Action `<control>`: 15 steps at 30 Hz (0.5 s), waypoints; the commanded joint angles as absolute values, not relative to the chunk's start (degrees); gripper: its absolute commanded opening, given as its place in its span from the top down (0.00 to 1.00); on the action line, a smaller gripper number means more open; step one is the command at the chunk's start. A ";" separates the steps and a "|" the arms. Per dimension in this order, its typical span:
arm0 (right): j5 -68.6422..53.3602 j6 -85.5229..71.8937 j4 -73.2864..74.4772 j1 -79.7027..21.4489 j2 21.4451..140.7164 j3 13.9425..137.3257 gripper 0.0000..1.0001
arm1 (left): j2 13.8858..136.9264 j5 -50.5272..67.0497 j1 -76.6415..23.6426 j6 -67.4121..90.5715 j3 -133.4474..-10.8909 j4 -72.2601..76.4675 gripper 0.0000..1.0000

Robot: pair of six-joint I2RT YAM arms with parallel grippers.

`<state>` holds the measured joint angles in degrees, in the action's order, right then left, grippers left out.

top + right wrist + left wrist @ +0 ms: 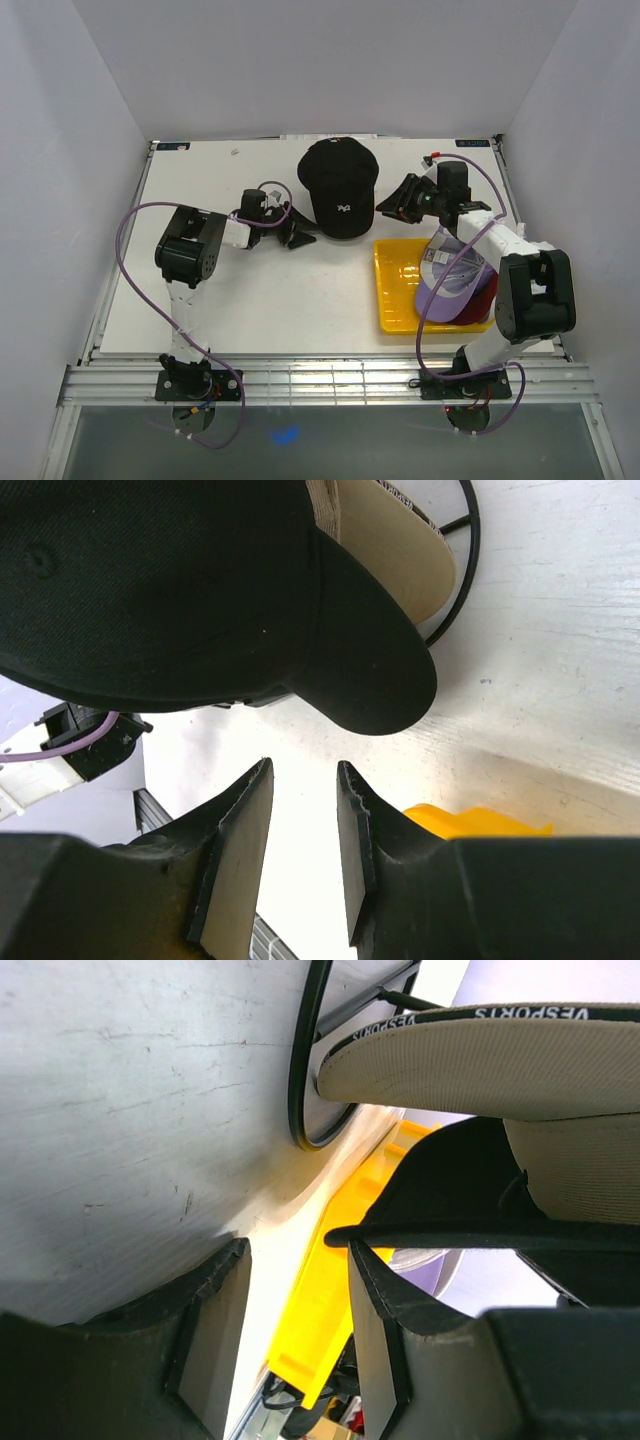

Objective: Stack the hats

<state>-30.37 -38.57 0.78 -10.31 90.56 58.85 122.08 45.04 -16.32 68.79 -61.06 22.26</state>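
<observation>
A black hat (340, 188) with a white logo sits on a black wire stand at the back middle of the table. Its black brim (470, 1230) lies over its tan inner band. My left gripper (295, 237) (295, 1300) is open just left of this hat, with nothing between its fingers. From the right, my right gripper (387, 206) (305, 780) points at the black hat (180, 580), jaws apart and empty. A lavender hat (452, 292) lies over a red hat (486, 294) and a white hat (438, 254) in the yellow tray.
The yellow tray (398, 290) stands at the front right, under my right arm. A black wire stand (305, 1080) (466, 570) carries the black hat. White walls enclose the table on three sides.
</observation>
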 commanded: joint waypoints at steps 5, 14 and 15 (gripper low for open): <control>-30.15 -37.44 1.85 -10.46 90.70 62.49 0.61 | 118.83 42.89 -14.86 66.54 -61.87 14.33 0.46; -28.04 -36.30 5.26 -10.46 88.42 63.80 0.60 | 112.77 38.94 -13.18 57.14 -67.41 0.72 0.45; -27.95 -36.04 6.06 -10.46 88.24 64.85 0.60 | 111.81 38.41 -13.01 56.43 -67.59 0.27 0.45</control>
